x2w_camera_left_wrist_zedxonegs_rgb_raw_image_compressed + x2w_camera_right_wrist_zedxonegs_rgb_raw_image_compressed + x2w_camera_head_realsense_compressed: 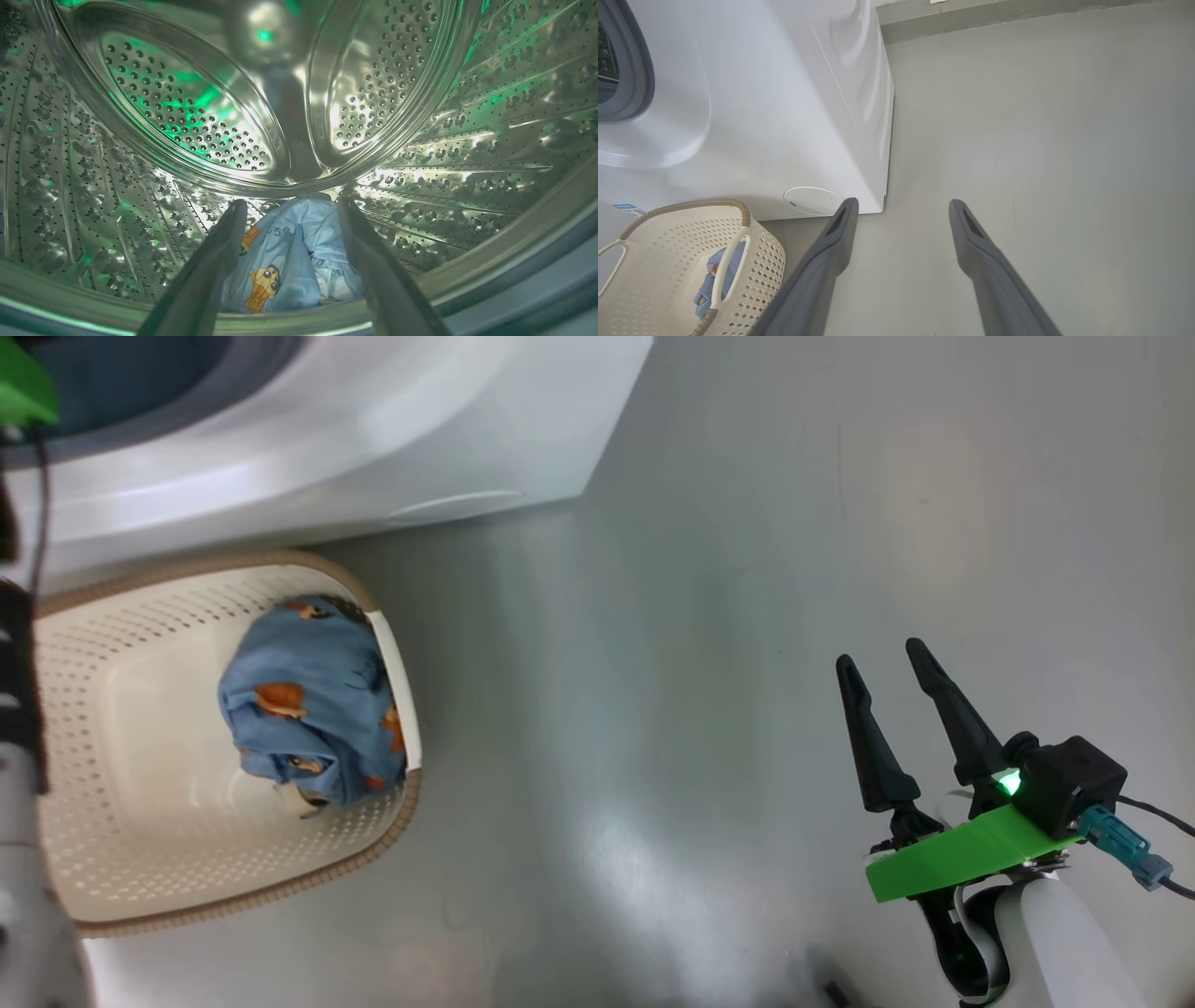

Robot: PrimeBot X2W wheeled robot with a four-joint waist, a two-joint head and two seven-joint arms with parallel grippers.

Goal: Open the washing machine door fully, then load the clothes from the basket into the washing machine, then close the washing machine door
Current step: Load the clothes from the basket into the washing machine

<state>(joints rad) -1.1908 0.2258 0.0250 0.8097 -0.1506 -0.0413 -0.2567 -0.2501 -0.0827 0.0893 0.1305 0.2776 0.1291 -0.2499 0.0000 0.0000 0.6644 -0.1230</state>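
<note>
Left gripper (pixel 292 204): inside the washing machine (pixel 373 420), fingers spread apart, clamped on nothing. One bundle of clothes (pixel 280 266) lies low in the drum (pixel 187 126), near its front lip, between the fingers. Cannot tell whether fabric touches them.

Risk: on withdrawal, a fold snagging a finger would drag the bundle over the lip and out. Fabric left on the lip could get nipped at closing.

Basket (pixel 121 859): on the floor (pixel 700 663) just beside the machine front, second bundle (pixel 313 700) heaped against its right wall.

Risk: a shallow pinch lifts one layer and the rest trails or drops.

Right gripper (pixel 880 653): fingers apart, empty, over bare floor, well apart from the basket.
</note>
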